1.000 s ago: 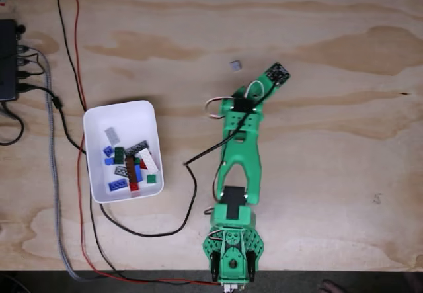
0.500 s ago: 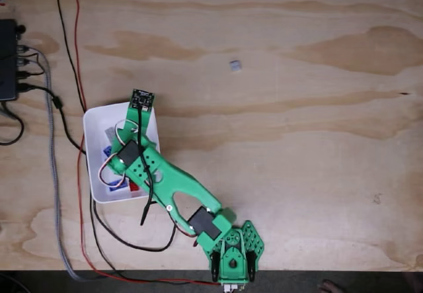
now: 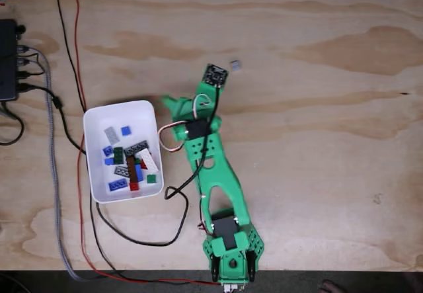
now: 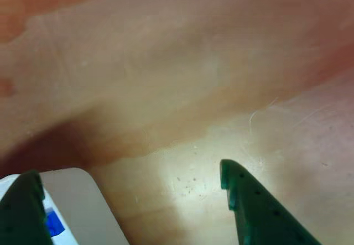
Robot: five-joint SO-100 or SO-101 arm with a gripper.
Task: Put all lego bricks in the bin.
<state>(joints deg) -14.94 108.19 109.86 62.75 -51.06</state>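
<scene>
One small grey brick (image 3: 234, 64) lies alone on the bare table (image 3: 317, 141), well apart from the bin (image 3: 147, 111) and just beyond the arm's tip in the fixed view. It should handle as a hard, very light, stiff piece of plastic — smooth-sided and apt to skid or flip if pinched off-centre. My judgement is that the best hold is across its two opposite flat sides, low and square, not on the studded top. The hand (image 4: 133, 181) is open in the other view, its two green fingers (image 4: 251, 206) spread wide with nothing between them, bare wood under the gap and a corner of the bin at the lower left. Counting in the fixed view: one bin, and about a dozen lego bricks (image 3: 129, 161) heaped in it — blue, grey, green, white, red and brown. They overlap, so the exact figure is uncertain. One loose brick remains outside, so the task looks nearly done.
</scene>
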